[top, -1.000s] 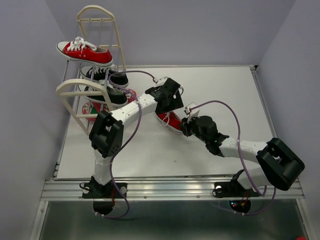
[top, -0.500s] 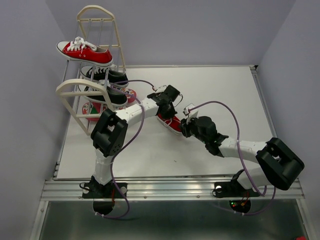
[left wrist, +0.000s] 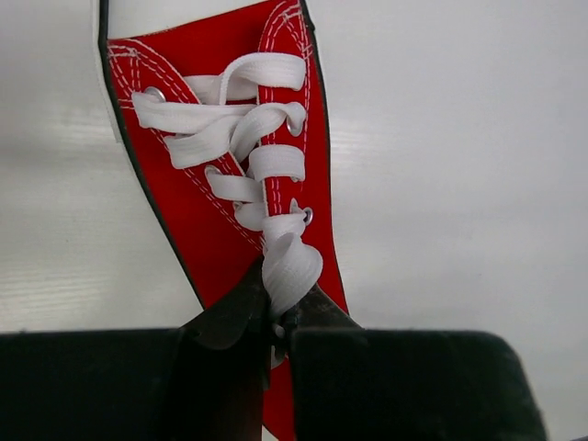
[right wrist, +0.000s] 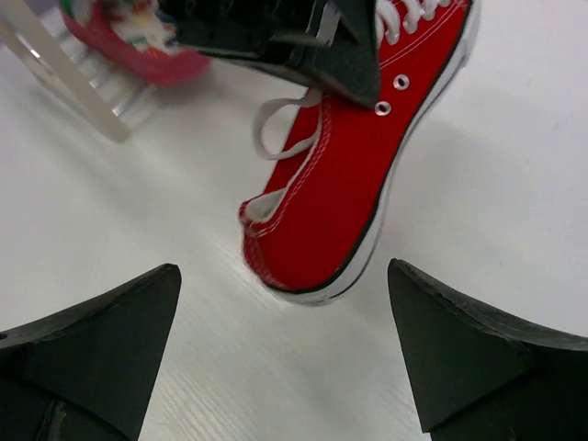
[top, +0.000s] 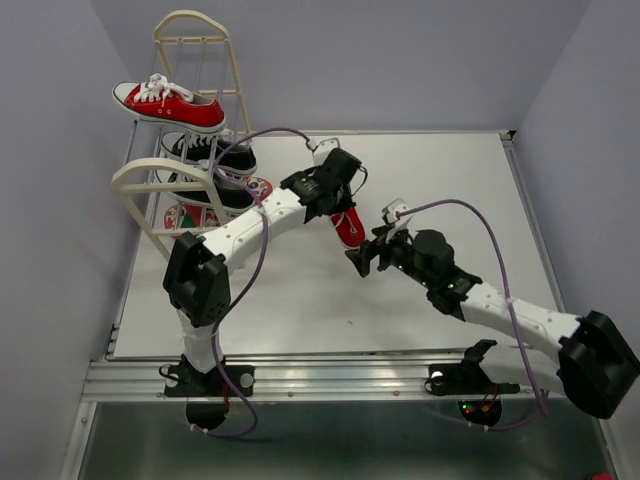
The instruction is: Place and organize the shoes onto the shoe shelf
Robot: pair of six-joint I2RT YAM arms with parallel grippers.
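The table [top: 450, 180] carries the shoe shelf [top: 165, 165] at its far left corner. Near the table's middle is the loose red sneaker [top: 349, 228], its long axis running far to near, toe toward the far edge and heel toward the near edge. The left tool [left wrist: 280, 317] pinches its white laces. The right tool [top: 365, 257] gapes wide just beside the heel, holding nothing.

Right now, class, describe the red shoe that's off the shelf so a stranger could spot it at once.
Start at the white table, right of the shelf. Near its middle, the left gripper pinches a red shoe by its white laces. Its twin sits high on the shelf, black shoes below it; this one alone is off the shelf.
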